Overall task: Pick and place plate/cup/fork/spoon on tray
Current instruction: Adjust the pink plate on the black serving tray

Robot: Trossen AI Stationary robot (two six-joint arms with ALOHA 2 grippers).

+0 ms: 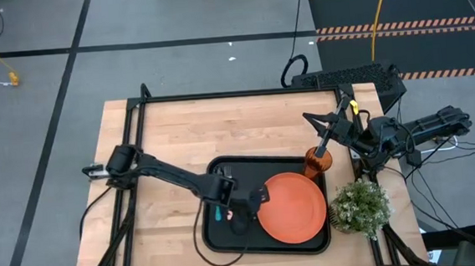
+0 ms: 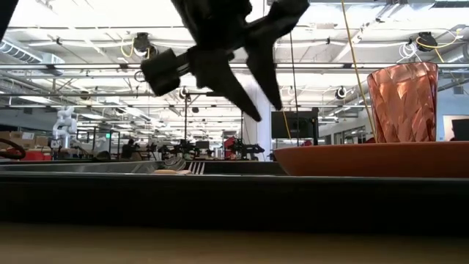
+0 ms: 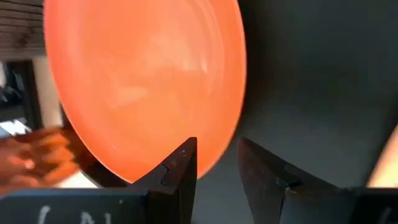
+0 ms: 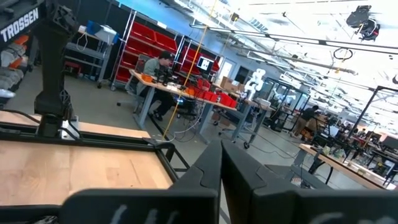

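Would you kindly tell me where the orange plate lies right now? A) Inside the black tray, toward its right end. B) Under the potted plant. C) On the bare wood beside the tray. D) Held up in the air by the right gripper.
A: the high view shows the plate lying flat inside the black tray, filling its right end, with the left gripper at its edge and the right gripper away from it.
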